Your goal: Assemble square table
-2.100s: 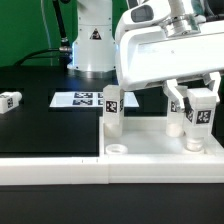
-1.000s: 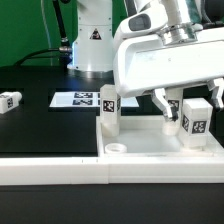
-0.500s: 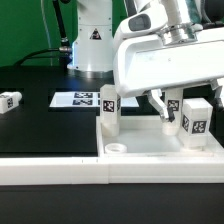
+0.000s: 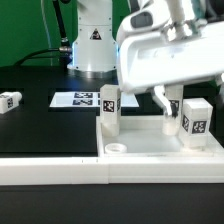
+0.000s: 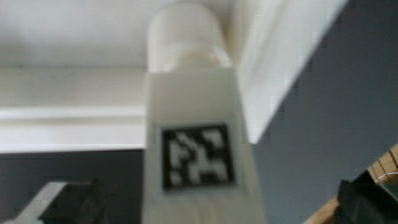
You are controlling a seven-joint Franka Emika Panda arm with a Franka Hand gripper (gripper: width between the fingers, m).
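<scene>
Four legs show in the exterior view. The loose leg [image 4: 10, 100] lies on the black table at far left, well apart from the rest. The left leg, the middle leg and the right leg [image 4: 197, 118] stand upright on the square tabletop [image 4: 150, 143]. The gripper [image 4: 166, 110] is just beside the right leg, fingers spread, holding nothing.

The arm [image 4: 165, 60] is white and glossy, with a big rounded housing; its base [image 4: 90, 58] carries a black triangle sticker [image 4: 93, 35]; the fingers [image 4: 160, 102] of the gripper [image 4: 172, 108] are light grey.
</scene>
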